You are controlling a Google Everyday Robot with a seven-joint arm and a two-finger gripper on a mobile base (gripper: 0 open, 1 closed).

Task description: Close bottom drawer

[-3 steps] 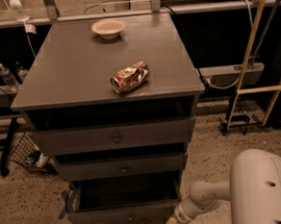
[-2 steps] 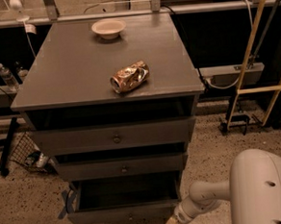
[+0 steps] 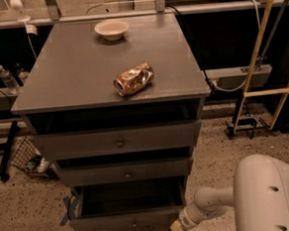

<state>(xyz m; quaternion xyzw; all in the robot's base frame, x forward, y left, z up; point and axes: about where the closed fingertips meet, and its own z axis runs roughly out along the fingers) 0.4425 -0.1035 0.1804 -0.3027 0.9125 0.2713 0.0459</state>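
The bottom drawer (image 3: 123, 221) stands pulled well out of the cabinet (image 3: 101, 66), its dark inside open to view below the two upper drawers (image 3: 119, 140). The gripper (image 3: 176, 226) sits low at the right end of its front, just beside the corner. That placement is the main risk: a push so far from the centre could skew the drawer on its runners and jam it partway, or the gripper could slide off the corner and run along the drawer's side instead of driving it in. A hard shove might also rock the cabinet and set the crushed can (image 3: 133, 79) rolling on the top, while the bowl (image 3: 111, 29) further back looks safer. Much is uncertain here: the gripper is closed, but it cannot be told whether it touches the drawer front or hangs just short of it. The drawer's knob is hard to make out near the bottom edge of the view, the inside is too dark to show any contents, and the bluish thing (image 3: 70, 208) at the drawer's left side is unclear — tape, perhaps.
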